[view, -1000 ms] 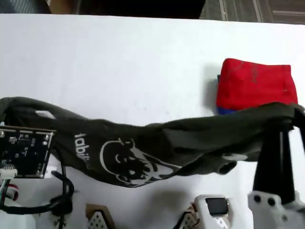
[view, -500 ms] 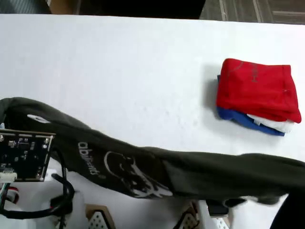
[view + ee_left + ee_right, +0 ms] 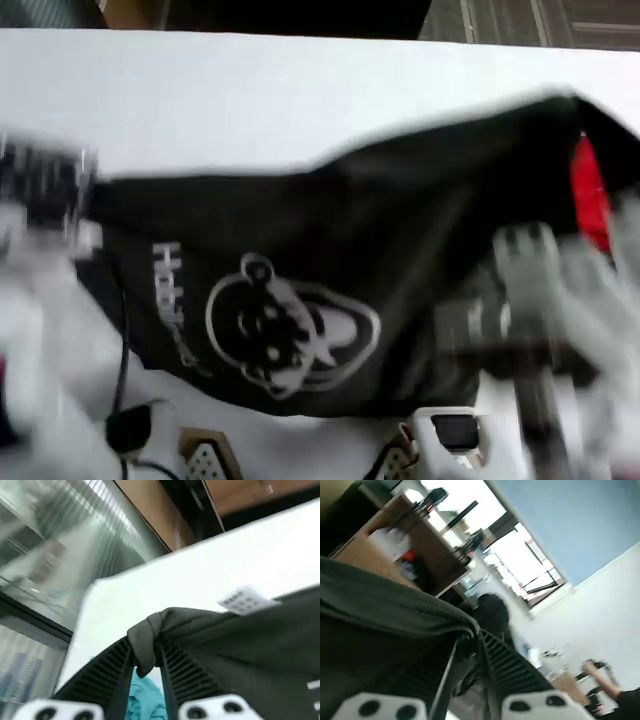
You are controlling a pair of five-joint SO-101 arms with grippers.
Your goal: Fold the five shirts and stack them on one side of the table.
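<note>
Both arms are whipping the dark shirt [image 3: 400,230] up and outward from its earlier sag, spreading it between them over the bench [image 3: 250,100] and across the red stack [image 3: 590,195] near the right jaws, likely for laying flat, while the left jaws and right jaws are each clamping a bunched edge.

- In the high view we see the white table [image 3: 300,90] brightly and evenly lit from above, almost washed out.
- The dark shirt [image 3: 420,260] takes little light, and its folds barely show.
- In the right wrist view the windows [image 3: 517,555] glare white, with the shirt shaded before them.
- In the left wrist view the glass wall [image 3: 55,545] carries pale reflections.
</note>
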